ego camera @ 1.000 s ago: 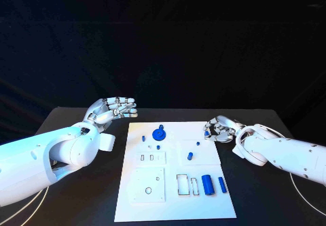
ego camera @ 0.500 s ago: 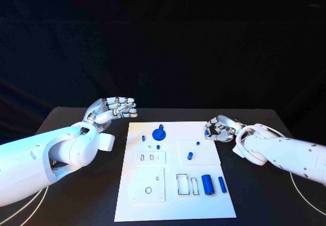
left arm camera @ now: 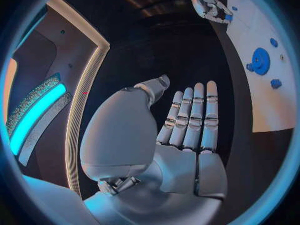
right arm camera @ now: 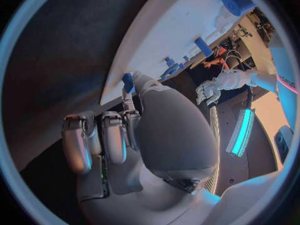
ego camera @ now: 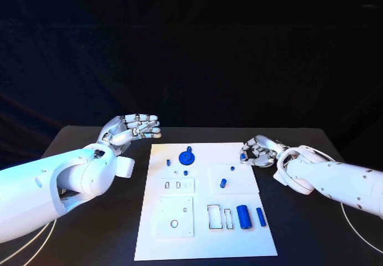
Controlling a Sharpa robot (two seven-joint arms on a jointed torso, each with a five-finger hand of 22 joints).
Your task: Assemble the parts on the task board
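A white task board [ego camera: 203, 244] is laid lengthwise on the black table [ego camera: 96, 238] in the head view. Nearest the camera, on the board's right side, a large blue cylinder [ego camera: 244, 216] and a slimmer blue rod [ego camera: 261, 216] are seen lying side by side, just right of two outlined rectangular slots [ego camera: 218, 216]. To their left, a raised square plate [ego camera: 175, 216] with an oval hole is set. Farther up, a short blue peg [ego camera: 223, 183] is seen on another raised square, and a small blue piece [ego camera: 185, 173] lies just above a plate with two narrow slots [ego camera: 177, 185]. Beyond these, a thin blue pin [ego camera: 168, 163] and a round blue disc [ego camera: 187, 158] are placed near the board's far end, with a tiny blue piece [ego camera: 232, 167] towards the right edge.

At the board's far right edge, the right hand [ego camera: 258, 151] is held with its fingers curled in; a small blue part [right arm camera: 127, 81] is pinched at its fingertips, as seen from the right wrist, just at the board's rim. The left hand [ego camera: 133, 128] is raised off the table beyond the board's far left corner, well apart from every part. Nothing is held in it: in the left wrist view its fingers [left arm camera: 195, 116] are stretched out side by side and the palm is bare.
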